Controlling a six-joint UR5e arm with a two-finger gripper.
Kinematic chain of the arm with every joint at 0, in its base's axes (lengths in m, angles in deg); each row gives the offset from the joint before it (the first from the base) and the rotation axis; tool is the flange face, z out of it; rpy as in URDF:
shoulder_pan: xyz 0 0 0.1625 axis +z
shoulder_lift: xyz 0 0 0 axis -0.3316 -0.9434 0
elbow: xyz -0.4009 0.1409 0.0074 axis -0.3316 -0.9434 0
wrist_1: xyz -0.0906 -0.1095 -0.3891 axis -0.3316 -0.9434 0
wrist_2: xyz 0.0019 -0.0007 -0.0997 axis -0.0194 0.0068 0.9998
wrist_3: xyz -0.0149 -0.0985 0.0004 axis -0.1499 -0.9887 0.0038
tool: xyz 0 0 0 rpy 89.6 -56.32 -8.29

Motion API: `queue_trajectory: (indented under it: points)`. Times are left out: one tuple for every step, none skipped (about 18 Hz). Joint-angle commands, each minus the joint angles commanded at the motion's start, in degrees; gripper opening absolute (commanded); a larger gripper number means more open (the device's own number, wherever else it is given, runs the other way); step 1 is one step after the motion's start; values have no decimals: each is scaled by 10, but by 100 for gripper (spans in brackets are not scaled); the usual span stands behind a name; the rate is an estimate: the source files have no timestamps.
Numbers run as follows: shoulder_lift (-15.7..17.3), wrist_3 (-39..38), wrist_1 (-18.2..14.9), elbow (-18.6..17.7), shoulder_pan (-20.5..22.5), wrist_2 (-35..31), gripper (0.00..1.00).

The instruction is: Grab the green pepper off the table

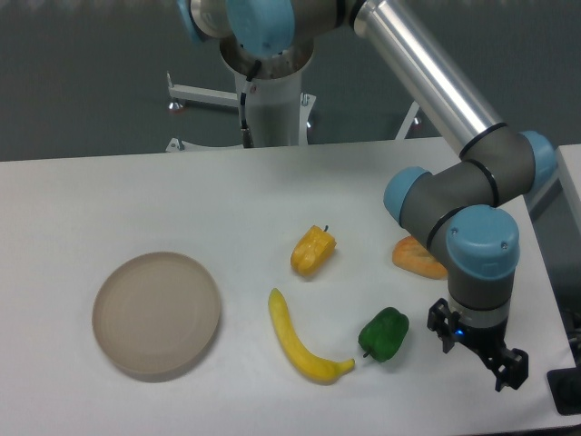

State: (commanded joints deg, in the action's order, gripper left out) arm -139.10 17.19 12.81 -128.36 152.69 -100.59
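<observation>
Green pepper (384, 334) looks light, glossy, slippery; grip across its lumpy middle. Gripper (481, 356) just beside it, finger gap unclear.

A: Where's the pepper (384, 334) on the table (109, 200)?
B: Front right, just left of gripper (477, 351). Banana (302, 343) next to it on the left, tip nearly touching.
A: Plate (157, 314)?
B: Far left. Yellow pepper and a bread roll sit behind.
</observation>
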Motion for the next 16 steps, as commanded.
queue_trajectory:
  points:
    - [3, -16, -18, -1, 2, 17, 100]
    - [8, -27, -39, -2, 4, 26, 100]
    - [10, -34, -61, -1, 5, 28, 100]
    - [13, -39, -89, -1, 9, 30, 100]
    - [16, -45, -126, -3, 12, 46, 100]
    - [17, -68, -142, -5, 18, 80, 100]
    - [20, -96, -142, -17, 23, 111, 100]
    - [25, -102, -141, -30, 25, 120, 100]
    - [31, -102, -139, -46, 25, 121, 100]
    - [38, -102, -136, -64, 25, 122, 100]
    - [43, -102, -134, -76, 31, 122, 100]
    - [45, -102, -133, -83, 32, 121, 100]
    - [45, -102, -130, -89, 32, 121, 100]
    - [46, -102, -129, -96, 31, 120, 100]
    - [46, -101, -129, -98, 31, 120, 100]
    - [46, -101, -129, -98, 31, 120, 100]
